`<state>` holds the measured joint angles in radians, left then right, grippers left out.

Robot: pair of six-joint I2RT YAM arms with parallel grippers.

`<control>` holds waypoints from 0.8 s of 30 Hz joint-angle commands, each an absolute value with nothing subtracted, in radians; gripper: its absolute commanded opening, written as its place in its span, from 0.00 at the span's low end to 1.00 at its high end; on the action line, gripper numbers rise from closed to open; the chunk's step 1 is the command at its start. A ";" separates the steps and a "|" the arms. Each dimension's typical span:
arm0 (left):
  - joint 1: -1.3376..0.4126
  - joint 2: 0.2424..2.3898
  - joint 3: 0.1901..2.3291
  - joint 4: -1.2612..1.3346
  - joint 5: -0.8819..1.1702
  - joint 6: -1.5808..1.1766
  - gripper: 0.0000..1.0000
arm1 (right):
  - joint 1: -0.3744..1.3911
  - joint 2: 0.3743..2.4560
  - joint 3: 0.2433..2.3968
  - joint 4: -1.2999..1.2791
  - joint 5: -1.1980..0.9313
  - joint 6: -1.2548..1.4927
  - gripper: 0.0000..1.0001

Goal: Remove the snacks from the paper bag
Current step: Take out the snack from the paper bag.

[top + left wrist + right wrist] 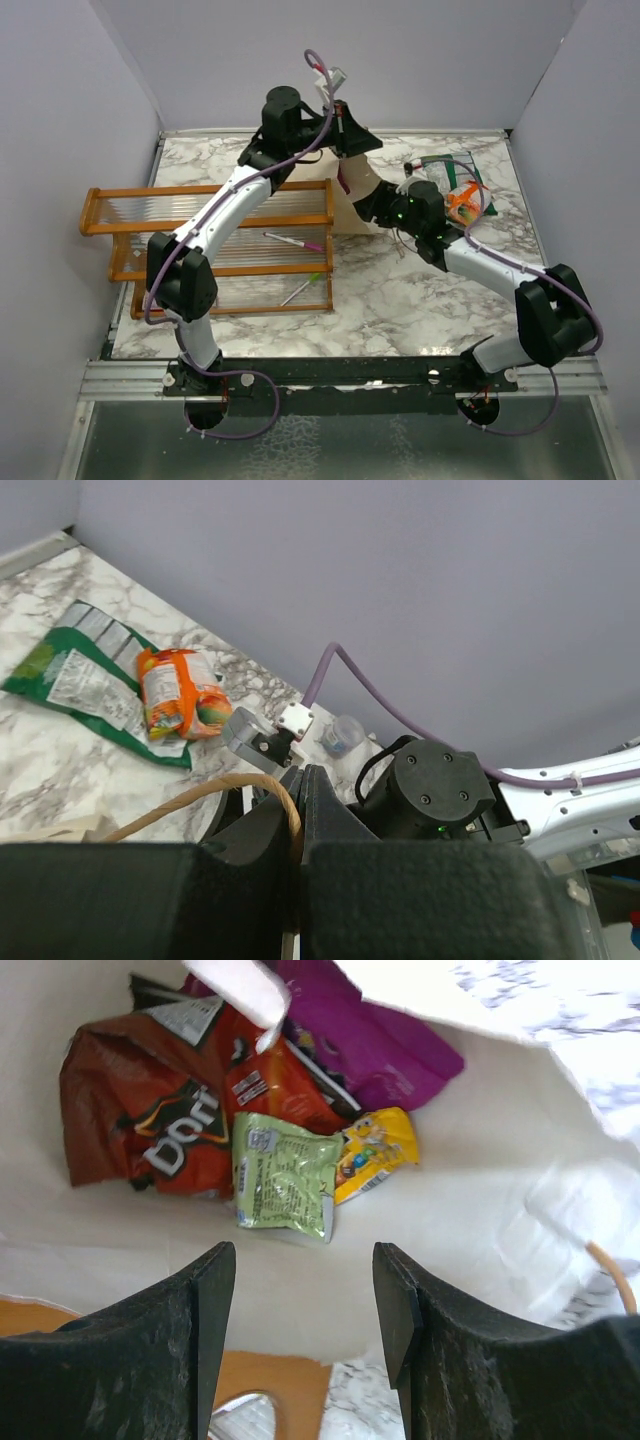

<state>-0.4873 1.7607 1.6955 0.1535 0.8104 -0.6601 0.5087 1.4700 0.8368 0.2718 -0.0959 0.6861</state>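
Note:
The cream paper bag (352,200) stands open at the table's middle back. My left gripper (345,128) is shut on its twine handle (240,785) and holds it up. My right gripper (305,1255) is open and empty at the bag's mouth (368,205), looking in. Inside lie a red chip bag (150,1130), a lime packet (285,1175), a yellow packet (380,1155) and a magenta packet (370,1045). A green-white packet (452,168) and an orange packet (466,205) lie on the table to the right of the bag; both also show in the left wrist view (70,675) (180,695).
An orange wooden rack (220,250) stands left of the bag, with thin pen-like sticks (295,242) on it; its edge shows under the bag (250,1390). Grey walls close the table on three sides. The second twine handle (615,1270) hangs at the bag's right.

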 commanded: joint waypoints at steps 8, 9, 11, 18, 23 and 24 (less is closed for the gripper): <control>-0.608 1.828 1.868 -0.018 0.828 -0.528 0.00 | 0.472 1.360 0.724 0.330 -0.175 0.628 0.56; -0.609 1.815 1.856 -0.033 0.834 -0.511 0.00 | 0.472 1.369 0.730 0.329 -0.208 0.626 0.55; -0.608 1.781 1.822 -0.073 0.830 -0.459 0.00 | 0.473 1.385 0.735 0.339 -0.272 0.626 0.55; -0.604 1.703 1.782 -0.257 0.768 -0.269 0.00 | 0.486 1.455 0.787 0.398 -0.455 0.638 0.53; -0.604 1.657 1.741 -0.267 0.717 -0.236 0.00 | 0.487 1.472 0.785 0.454 -0.480 0.699 0.53; -0.604 1.654 1.734 -0.258 0.720 -0.243 0.00 | 0.486 1.463 0.779 0.454 -0.433 0.703 0.53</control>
<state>-0.5976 1.7187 1.7679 -0.2523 0.7471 -0.2962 0.4789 1.4715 0.7670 0.3717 -0.4103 0.6590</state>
